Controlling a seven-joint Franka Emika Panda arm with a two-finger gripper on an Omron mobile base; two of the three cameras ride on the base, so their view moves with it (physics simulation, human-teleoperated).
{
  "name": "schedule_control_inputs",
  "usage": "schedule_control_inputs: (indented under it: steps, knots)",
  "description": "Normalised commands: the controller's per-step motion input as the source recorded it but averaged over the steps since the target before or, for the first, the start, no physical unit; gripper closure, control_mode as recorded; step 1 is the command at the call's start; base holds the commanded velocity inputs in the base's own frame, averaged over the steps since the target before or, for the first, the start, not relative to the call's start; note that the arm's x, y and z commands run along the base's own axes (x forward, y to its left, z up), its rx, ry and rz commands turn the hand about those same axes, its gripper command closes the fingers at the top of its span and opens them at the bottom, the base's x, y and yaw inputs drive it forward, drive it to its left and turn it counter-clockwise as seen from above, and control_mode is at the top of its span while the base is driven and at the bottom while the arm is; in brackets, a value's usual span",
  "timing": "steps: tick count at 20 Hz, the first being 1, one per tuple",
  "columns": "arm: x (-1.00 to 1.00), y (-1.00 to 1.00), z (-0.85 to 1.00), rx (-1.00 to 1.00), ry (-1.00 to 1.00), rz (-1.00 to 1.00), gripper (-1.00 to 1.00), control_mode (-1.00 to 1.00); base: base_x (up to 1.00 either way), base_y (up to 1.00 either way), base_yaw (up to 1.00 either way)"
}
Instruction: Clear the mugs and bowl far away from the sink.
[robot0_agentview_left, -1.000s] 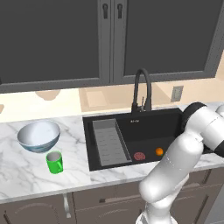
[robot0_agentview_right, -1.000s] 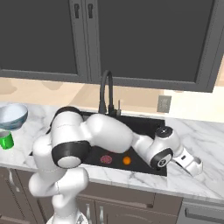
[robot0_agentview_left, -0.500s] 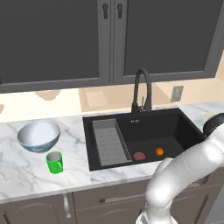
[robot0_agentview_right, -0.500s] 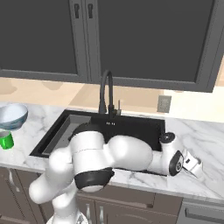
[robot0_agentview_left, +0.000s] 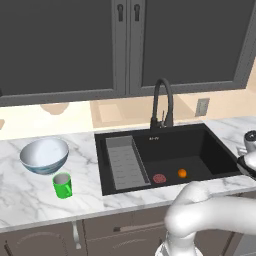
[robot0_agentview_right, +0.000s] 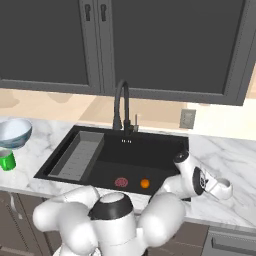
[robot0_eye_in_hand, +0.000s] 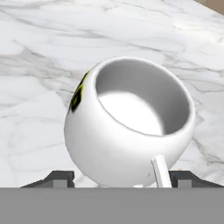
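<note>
My gripper (robot0_eye_in_hand: 118, 177) sits low over the white mug (robot0_eye_in_hand: 129, 142) on the marble counter (robot0_eye_in_hand: 39, 65) to the right of the sink (robot0_agentview_left: 165, 155). In the hand view my two fingertips (robot0_eye_in_hand: 59, 178) stand on either side of the mug's round belly, apart from it, with the thin handle pointing back at me between them. My jaws have started to draw in from their widest over the last moment, but they have not met the mug; I count them as open and holding nothing. In the right base view my forearm has swung further out to the right than it was a second ago, and the hand is down at the mug (robot0_agentview_right: 222, 187).

This means the approach is finished and the grasp is just beginning. The mug stands upright with its dark mark (robot0_eye_in_hand: 78, 97) on the side, so a squeeze across the belly should hold, though the curved glossy wall could slip upward out of the pads if I close too high.

The rest of the work lies well apart, left of the sink: the wide bowl (robot0_agentview_left: 44, 155) and, just in front of it, the green mug (robot0_agentview_left: 62, 185). Neither has moved. A red disc (robot0_agentview_left: 159, 178) and an orange ball (robot0_agentview_left: 182, 173) lie in the basin.
</note>
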Motion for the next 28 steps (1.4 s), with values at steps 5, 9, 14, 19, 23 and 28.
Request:
schedule_control_inputs:
  steps: [5, 9, 14, 19, 23, 28]
  knots:
    - [0.08, 0.00, -0.01, 0.00, 0.03, 0.00, 1.00, -1.00, 0.00, 0.00, 0.00]
    - [0.00, 0.00, 0.08, 0.00, 0.00, -0.03, 1.00, -1.00, 0.00, 0.00, 0.00]
    - [-0.22, 0.00, 0.54, 0.00, 0.00, -0.24, 1.00, -1.00, 0.00, 0.00, 0.00]
    - [-0.53, 0.15, 0.95, 0.00, 0.00, -0.24, 1.00, -1.00, 0.00, 0.00, 0.00]
    - [-0.66, 0.39, 1.00, -0.02, -0.08, -0.21, 1.00, -1.00, 0.00, 0.00, 0.00]
    - [-0.73, 0.72, 1.00, -0.05, -0.17, -0.02, 1.00, -1.00, 0.00, 0.00, 0.00]
